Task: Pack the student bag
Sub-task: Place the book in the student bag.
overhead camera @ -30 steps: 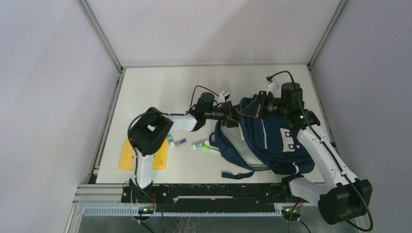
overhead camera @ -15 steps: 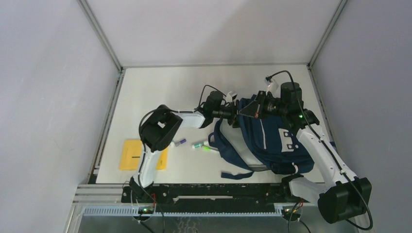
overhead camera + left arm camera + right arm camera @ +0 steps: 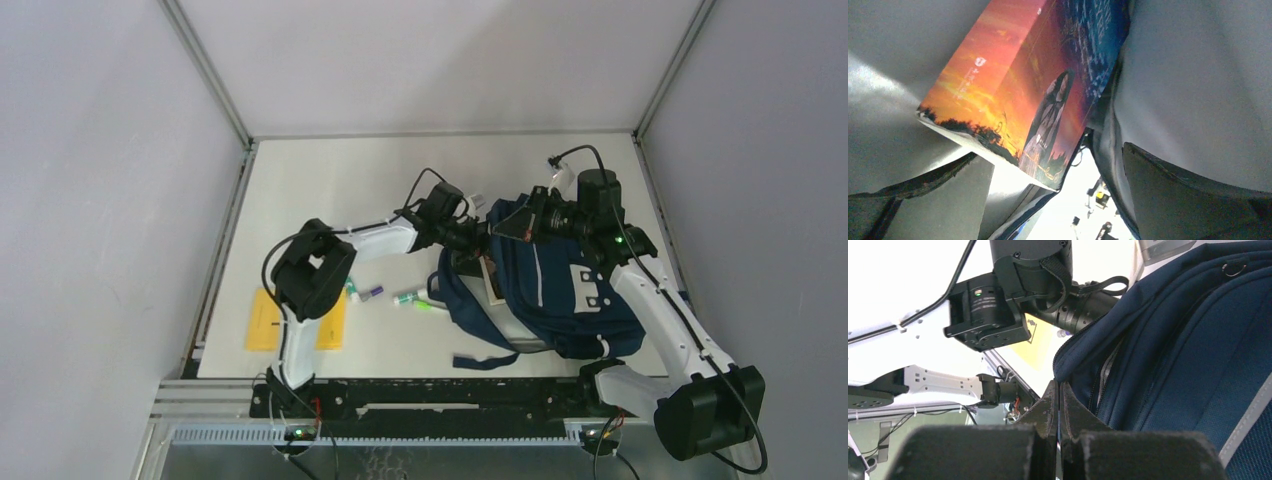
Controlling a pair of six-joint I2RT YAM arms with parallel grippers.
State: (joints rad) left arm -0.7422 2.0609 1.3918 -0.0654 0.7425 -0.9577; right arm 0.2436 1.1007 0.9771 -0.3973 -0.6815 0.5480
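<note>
One glossy book (image 3: 1013, 90) sits beyond wide-spread left pincer (image 3: 1048, 152); right pincer (image 3: 1058, 390) pinches fabric student bag (image 3: 1188, 355).

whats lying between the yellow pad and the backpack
In the top view, a few small markers lie between the yellow pad and the student bag, partly under the left arm.

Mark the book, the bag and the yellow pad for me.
book (image 3: 1048, 110): left wrist view, on the figure on its cover.
bag (image 3: 565, 310): top view, on its navy front panel.
yellow pad (image 3: 262, 320): top view, on its left half, clear of the arm.
</note>
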